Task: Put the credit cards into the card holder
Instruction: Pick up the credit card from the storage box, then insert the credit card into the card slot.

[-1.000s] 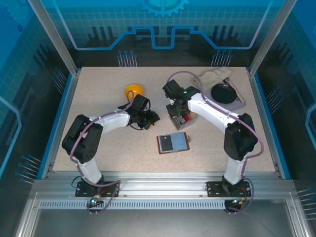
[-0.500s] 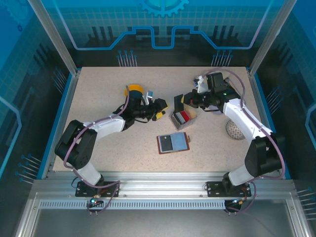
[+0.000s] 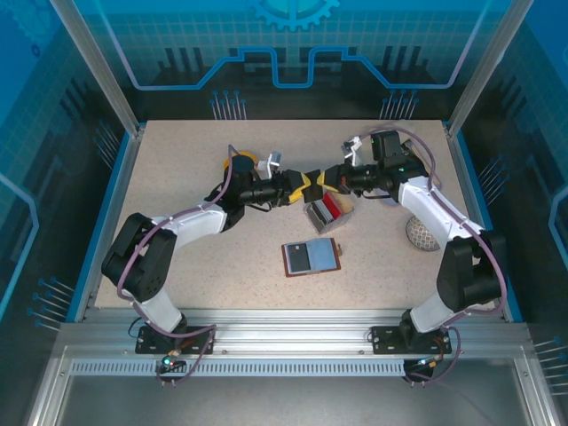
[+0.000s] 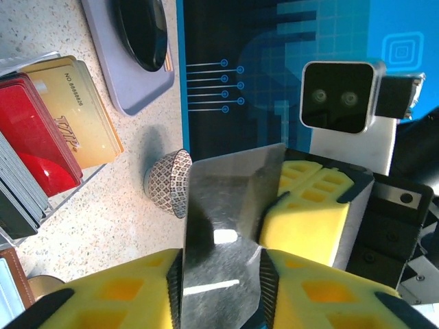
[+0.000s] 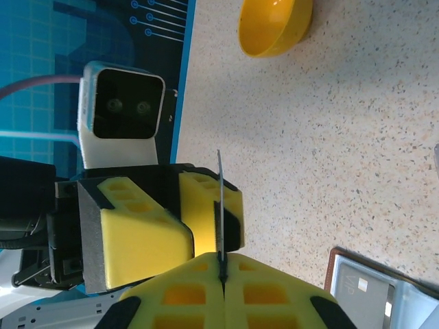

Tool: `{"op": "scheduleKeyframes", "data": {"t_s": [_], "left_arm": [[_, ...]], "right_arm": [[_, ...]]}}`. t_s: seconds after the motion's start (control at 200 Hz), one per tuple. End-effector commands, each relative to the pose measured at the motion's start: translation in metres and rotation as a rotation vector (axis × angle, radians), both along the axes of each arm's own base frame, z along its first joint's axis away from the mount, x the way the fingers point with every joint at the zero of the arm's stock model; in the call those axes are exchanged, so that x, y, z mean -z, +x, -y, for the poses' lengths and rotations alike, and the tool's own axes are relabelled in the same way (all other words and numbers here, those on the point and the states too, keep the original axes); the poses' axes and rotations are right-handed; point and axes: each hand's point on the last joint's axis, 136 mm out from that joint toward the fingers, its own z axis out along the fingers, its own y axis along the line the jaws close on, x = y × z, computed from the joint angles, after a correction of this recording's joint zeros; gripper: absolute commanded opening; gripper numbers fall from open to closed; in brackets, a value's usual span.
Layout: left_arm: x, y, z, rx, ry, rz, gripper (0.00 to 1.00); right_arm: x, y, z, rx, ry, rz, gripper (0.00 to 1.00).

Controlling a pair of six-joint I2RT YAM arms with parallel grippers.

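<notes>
A grey card is held in mid-air above the middle of the table, where the two grippers meet tip to tip. The right gripper is pressed together on one end of the card; from its wrist camera the card is seen edge-on, pinched between the yellow pads. The left gripper is set part-way apart, and the card is between the inner faces of its fingers, but is not yet clamped by them.

The other credit cards, red, gold and grey among them, are stood on edge in the clear tray, just below the grippers in the overhead view. The card holder is laid open and flat lower in the frame, near the tray but apart from it, its grey-blue pockets turned up. A yellow bowl is seen at upper left of centre, and a patterned bowl at the right.
</notes>
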Motion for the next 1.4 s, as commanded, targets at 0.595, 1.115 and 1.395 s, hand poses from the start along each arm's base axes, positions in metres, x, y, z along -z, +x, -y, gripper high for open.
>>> {"op": "scheduleKeyframes", "data": {"t_s": [0.595, 1.115, 1.395], "left_arm": [[0.002, -0.015, -0.012, -0.001, 0.05, 0.024, 0.02], [0.106, -0.099, -0.019, -0.052, 0.401, -0.054, 0.0], [0.144, -0.112, -0.006, -0.057, 0.466, -0.06, 0.0]], "right_arm": [[0.035, -0.01, 0.022, 0.016, -0.138, -0.069, 0.21], [0.134, -0.09, 0.055, -0.003, -0.692, -0.094, 0.46], [0.171, -0.099, 0.062, -0.071, -0.819, -0.1, 0.7]]}}
